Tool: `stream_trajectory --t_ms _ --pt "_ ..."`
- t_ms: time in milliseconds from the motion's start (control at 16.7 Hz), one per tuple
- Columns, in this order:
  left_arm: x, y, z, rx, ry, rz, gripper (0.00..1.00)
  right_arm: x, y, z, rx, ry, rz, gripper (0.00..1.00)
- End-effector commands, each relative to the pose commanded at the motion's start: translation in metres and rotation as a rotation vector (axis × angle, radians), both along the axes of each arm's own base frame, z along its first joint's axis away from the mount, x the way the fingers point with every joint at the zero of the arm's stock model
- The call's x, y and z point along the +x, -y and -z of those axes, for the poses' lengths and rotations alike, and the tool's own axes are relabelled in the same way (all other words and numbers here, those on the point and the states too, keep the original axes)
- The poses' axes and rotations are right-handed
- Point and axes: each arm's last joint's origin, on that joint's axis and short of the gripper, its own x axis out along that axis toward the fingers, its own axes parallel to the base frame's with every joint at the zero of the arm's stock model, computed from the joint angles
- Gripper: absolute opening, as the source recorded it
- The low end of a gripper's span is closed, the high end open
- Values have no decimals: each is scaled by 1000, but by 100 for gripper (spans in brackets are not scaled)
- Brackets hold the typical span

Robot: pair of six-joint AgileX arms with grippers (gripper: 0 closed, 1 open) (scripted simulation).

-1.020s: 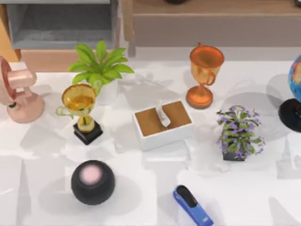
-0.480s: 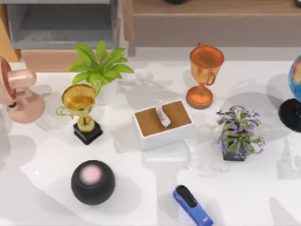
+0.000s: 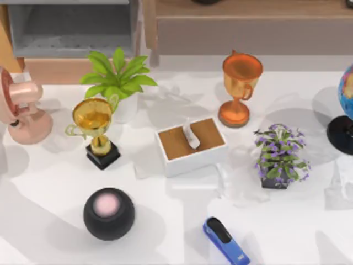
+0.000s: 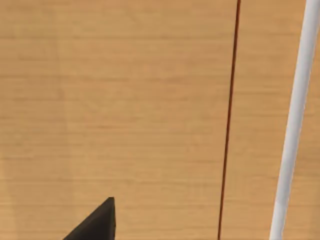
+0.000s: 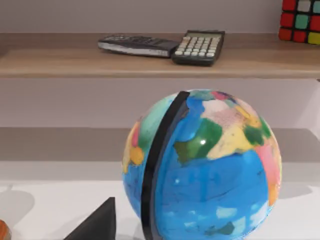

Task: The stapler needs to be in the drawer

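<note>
One bright-blue, black-topped stapler (image 3: 226,241) is lying beside two trophies and two plants on the white table (image 3: 49,182); one grey drawer (image 3: 69,27) is standing open; finger state I cannot tell.

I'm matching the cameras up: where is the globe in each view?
Top view: globe at the right edge of the table.
Left wrist view: faces a tan wooden panel.
Right wrist view: globe central and close.
Shared landmark: wooden shelf behind the globe.
</note>
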Motion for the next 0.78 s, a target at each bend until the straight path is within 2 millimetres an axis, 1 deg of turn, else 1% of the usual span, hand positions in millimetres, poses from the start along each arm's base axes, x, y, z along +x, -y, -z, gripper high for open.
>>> stream_trajectory --t_ms 240,600,780 --pt "-1 -1 0 -2 -2 -4 100 0 0 0 0 0 0 100" --pt "24 0 0 0 0 0 100 0 0 0 0 0 0 100" --pt "25 0 0 0 0 0 100 0 0 0 0 0 0 100"
